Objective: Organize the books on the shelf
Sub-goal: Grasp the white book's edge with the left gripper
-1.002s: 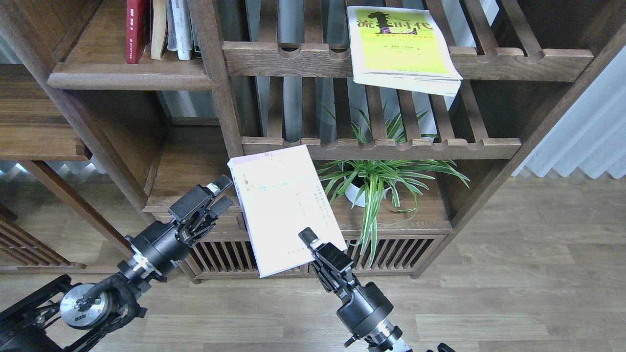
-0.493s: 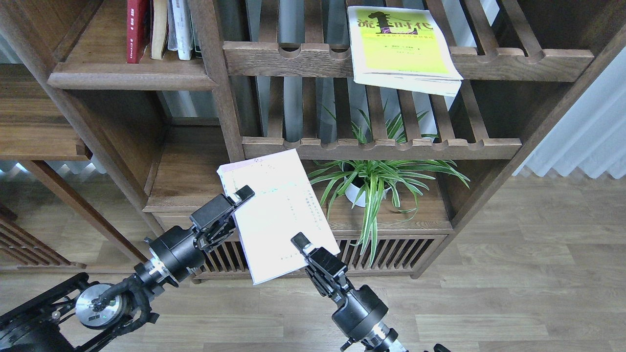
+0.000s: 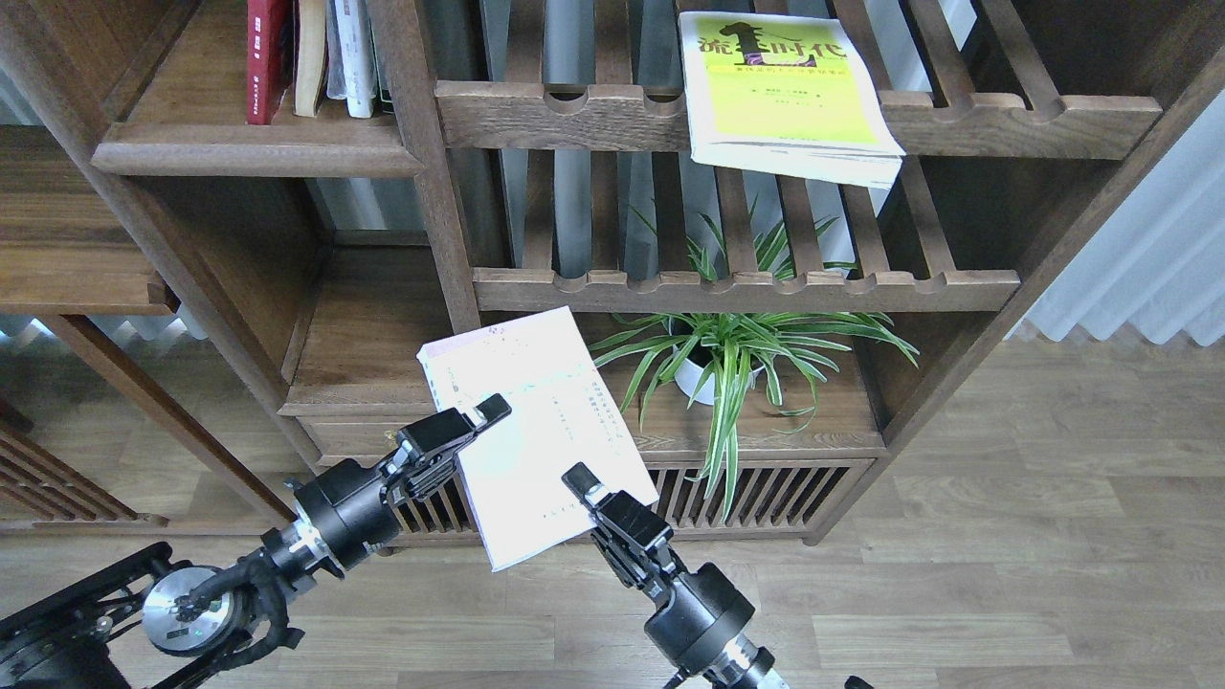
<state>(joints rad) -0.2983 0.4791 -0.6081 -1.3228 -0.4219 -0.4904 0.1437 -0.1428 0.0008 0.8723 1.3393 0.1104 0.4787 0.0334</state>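
The pale lavender-white book (image 3: 526, 421) is held tilted in the air in front of the bookcase. My right gripper (image 3: 579, 483) is shut on its lower edge. My left gripper (image 3: 483, 421) straddles its left edge, with one finger (image 3: 493, 410) over the cover and the other hidden behind it. The yellow-green book (image 3: 780, 91) lies flat on the upper slatted rack. A dark red book (image 3: 266, 57) stands upright on the solid shelf (image 3: 258, 148) at the upper left.
Cream and white books (image 3: 340, 53) stand beside the red one. A spider plant in a white pot (image 3: 727, 354) stands on the lower board, right of the held book. A slatted rack (image 3: 746, 287) hangs above it. A curtain (image 3: 1139, 249) is at the right.
The left gripper has moved right from beside the book and slid over its left edge. The right gripper and the book have shifted left and slightly down.
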